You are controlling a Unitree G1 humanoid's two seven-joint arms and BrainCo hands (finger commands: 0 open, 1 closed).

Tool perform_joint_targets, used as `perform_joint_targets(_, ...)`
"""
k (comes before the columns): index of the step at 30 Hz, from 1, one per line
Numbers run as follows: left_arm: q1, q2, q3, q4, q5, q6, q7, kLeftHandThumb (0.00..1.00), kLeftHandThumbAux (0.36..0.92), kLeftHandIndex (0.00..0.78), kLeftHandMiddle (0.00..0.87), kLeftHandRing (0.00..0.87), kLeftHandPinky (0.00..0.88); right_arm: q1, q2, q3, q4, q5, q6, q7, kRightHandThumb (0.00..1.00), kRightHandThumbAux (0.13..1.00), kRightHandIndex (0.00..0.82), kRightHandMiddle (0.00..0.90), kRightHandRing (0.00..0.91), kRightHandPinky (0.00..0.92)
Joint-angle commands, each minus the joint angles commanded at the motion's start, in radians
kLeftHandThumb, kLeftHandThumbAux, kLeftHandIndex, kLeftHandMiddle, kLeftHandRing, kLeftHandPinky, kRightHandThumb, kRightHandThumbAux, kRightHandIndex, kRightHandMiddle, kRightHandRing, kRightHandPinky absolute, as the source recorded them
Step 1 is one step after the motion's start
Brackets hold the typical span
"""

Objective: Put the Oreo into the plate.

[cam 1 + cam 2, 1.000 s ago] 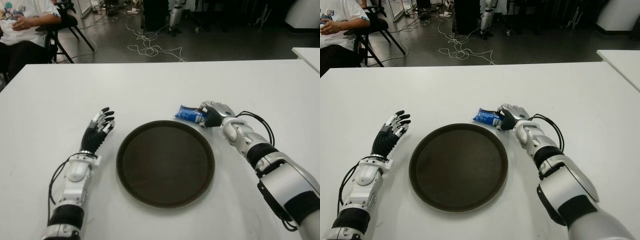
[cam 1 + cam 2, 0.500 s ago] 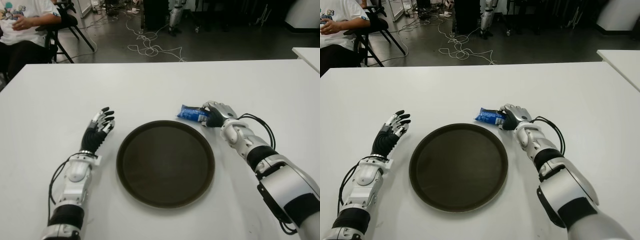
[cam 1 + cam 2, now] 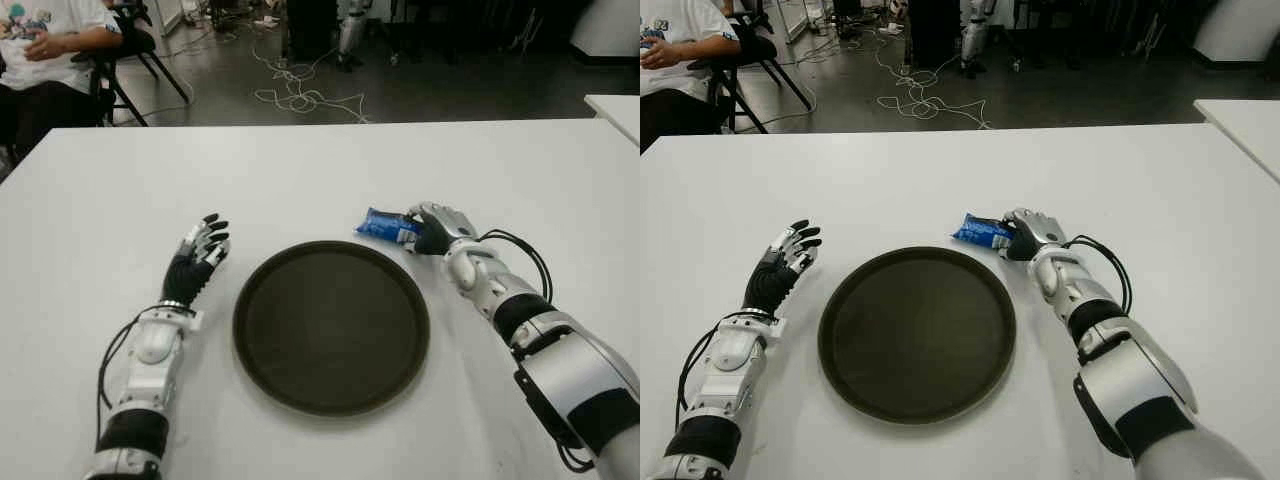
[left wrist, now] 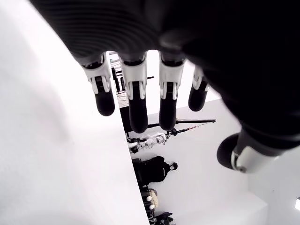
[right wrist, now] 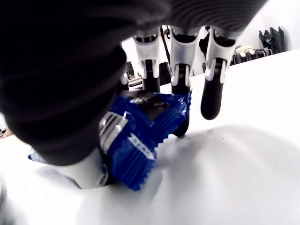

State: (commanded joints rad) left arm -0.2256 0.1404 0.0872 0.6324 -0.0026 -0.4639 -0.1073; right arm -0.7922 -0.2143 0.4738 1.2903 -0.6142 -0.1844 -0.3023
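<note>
A blue Oreo packet (image 3: 386, 227) sits just beyond the far right rim of the round dark plate (image 3: 331, 325), and my right hand (image 3: 432, 230) is shut on its right end. In the right wrist view the fingers (image 5: 180, 61) curl over the blue wrapper (image 5: 140, 136), close above the white table. Whether the packet still touches the table I cannot tell. My left hand (image 3: 197, 258) shows left of the plate, fingers spread and holding nothing.
The white table (image 3: 300, 170) stretches all around the plate. A seated person (image 3: 45, 40) is at the far left behind the table, with a chair and cables (image 3: 300, 95) on the floor. Another white table corner (image 3: 615, 105) shows at the far right.
My right hand with the Oreo packet has shifted slightly to the right and farther away. The left hand has not moved.
</note>
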Motion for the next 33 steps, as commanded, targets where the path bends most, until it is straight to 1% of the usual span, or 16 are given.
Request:
perform_joint_targets(5, -0.002, 0.0, 0.0, -0.003, -0.002, 0.016, 0.0, 0.266, 0.51, 0.091, 0.177, 0.152, 0.115, 0.0, 0.0, -0.002, 0.0, -0.002, 0.0, -0.002, 0.368, 0.793, 0.615, 0.745, 0.74, 0.709)
perform_joint_targets(13, -0.003, -0.001, 0.002, -0.005, -0.01, 0.02, -0.009, 0.27, 0.5, 0.102, 0.192, 0.162, 0.12, -0.004, 0.0, -0.004, -0.002, -0.006, -0.001, 0.002, 0.354, 0.795, 0.619, 0.745, 0.741, 0.71)
perform_joint_targets(23, -0.011, 0.004, 0.0, 0.013, 0.003, -0.006, 0.001, 0.283, 0.508, 0.102, 0.189, 0.162, 0.125, -0.016, 0.002, 0.002, -0.004, -0.019, 0.002, -0.031, 0.354, 0.801, 0.609, 0.732, 0.729, 0.697)
perform_joint_targets(29, -0.015, 0.01, -0.002, 0.026, 0.012, -0.021, 0.003, 0.272, 0.507, 0.102, 0.185, 0.161, 0.121, -0.026, -0.001, 0.006, -0.013, -0.029, 0.0, -0.054, 0.361, 0.801, 0.603, 0.731, 0.73, 0.703)
perform_joint_targets(33, -0.021, 0.014, 0.001, 0.037, 0.008, -0.013, -0.006, 0.281, 0.518, 0.103, 0.183, 0.158, 0.115, -0.032, -0.005, 0.003, -0.029, -0.034, -0.003, -0.069, 0.359, 0.808, 0.607, 0.734, 0.73, 0.706)
